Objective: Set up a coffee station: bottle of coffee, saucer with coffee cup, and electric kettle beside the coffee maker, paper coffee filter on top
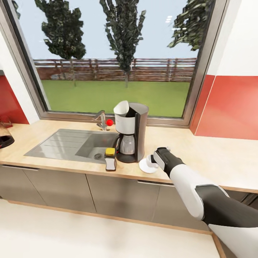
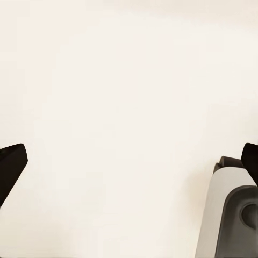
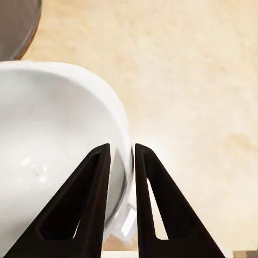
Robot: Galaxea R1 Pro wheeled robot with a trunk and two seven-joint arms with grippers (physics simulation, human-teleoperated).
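Right pincer point(image 3: 121, 161) astride coffee cup point(image 3: 48, 156) rim

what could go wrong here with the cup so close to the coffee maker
The right claw pinches only the thin rim of the coffee cup, so the cup could slip or tip when released. The cup and saucer sit near the countertop's front edge, so a nudge could push them off. The forearm is close to the coffee maker and might bump it.

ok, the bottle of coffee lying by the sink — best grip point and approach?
Hedged: take the bottle of coffee across its dark body, coming from above. It lies flat on the countertop, yellow cap toward the window, so its long sides are exposed. The coffee maker stands close beside it; keep fingers clear there.
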